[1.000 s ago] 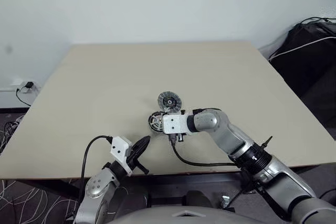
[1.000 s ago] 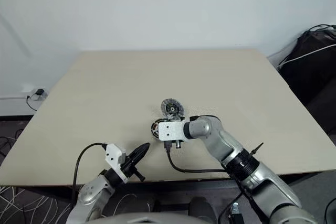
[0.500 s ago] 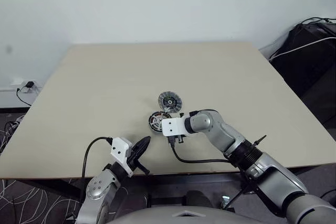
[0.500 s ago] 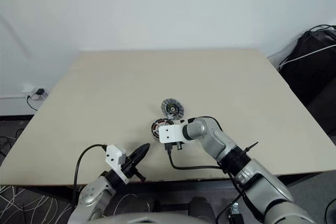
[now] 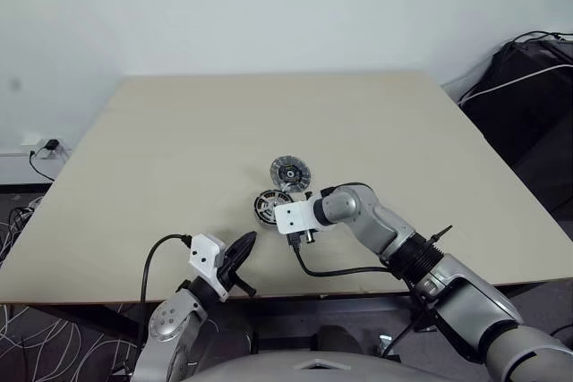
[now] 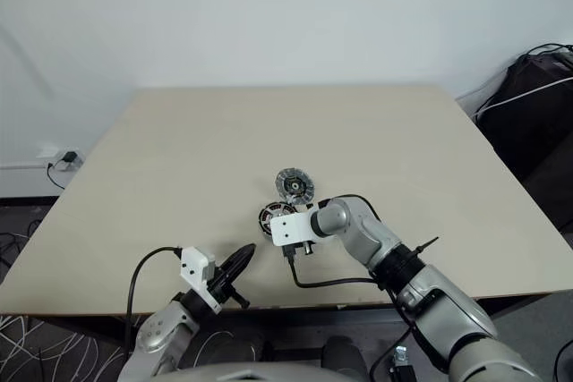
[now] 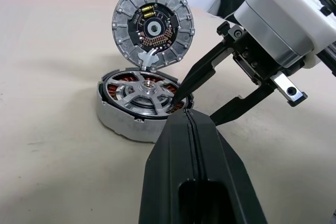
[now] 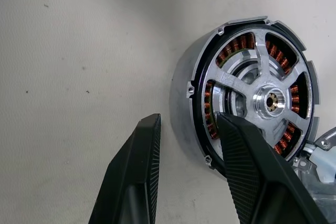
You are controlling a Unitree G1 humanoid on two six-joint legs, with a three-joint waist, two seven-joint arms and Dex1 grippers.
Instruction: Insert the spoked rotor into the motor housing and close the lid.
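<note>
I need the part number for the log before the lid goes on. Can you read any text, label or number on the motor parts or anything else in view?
None can be read.
The lid: its inner face carries a small circuit board with components, but no legible marking.
The motor housing and the spoked rotor: bare metal and copper windings, no print.
The table: no label.

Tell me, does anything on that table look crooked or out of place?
Yes, the lid. It isn't lying flat: it stands tilted on edge against the housing, its inner face showing, still off. The rotor already sits in the housing. The right end effector straddles the housing's rim, one finger on the rotor.
</note>
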